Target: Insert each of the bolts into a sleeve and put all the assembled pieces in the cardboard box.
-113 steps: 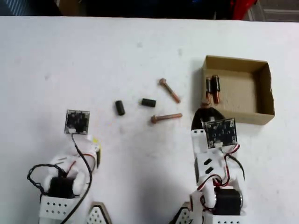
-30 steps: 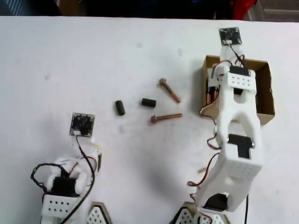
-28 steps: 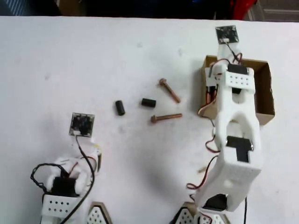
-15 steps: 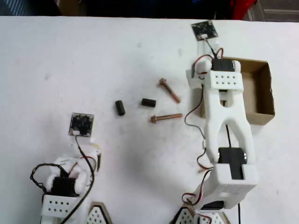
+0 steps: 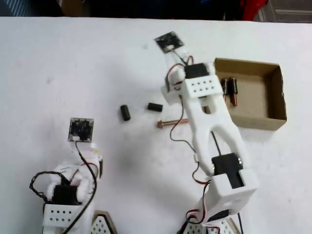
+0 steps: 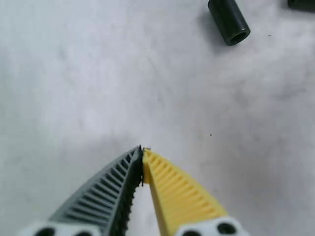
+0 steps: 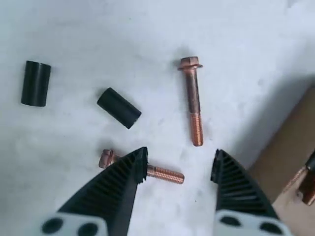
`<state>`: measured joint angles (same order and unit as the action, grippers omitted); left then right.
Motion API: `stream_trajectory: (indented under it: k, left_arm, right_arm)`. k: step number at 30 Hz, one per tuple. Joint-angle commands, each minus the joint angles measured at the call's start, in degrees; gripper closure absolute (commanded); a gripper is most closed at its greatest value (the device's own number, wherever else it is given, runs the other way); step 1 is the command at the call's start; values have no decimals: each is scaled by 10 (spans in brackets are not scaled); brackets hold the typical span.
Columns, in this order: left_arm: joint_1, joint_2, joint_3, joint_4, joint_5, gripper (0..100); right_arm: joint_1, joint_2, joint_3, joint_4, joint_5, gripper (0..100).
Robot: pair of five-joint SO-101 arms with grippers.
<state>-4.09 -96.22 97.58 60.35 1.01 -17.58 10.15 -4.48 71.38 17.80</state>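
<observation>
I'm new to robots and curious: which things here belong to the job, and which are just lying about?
Job: two copper-coloured metal bolts, two short black tube sleeves, brown cardboard box, sleeved bolts inside it, open right gripper.
Lying about: white table, red object beyond its far edge.

White table [image 5: 73,53], dark room behind

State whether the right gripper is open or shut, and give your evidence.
Open: the right gripper has a wide gap between its tips, with a bolt showing in it.
</observation>
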Motion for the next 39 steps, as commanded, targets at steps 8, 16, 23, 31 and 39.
stream_trajectory:
  k: [8, 16, 23, 31, 39]
  left_arm:
    - [-6, -7, -2, -15, -8, 977]
    - [-6, -7, -2, -15, -8, 977]
    - [-6, -7, -2, -15, -8, 977]
    - [-6, -7, -2, -15, -8, 977]
    - [-6, -7, -2, -15, -8, 977]
  right_arm:
    - [-54, 42, -26, -36, 212, 805]
    - [-78, 70, -26, -73, 353, 805]
    - [-79, 121, -26, -110, 396, 805]
    - [-79, 160, -27, -115, 397, 805]
    - [-79, 207, -27, -177, 397, 807]
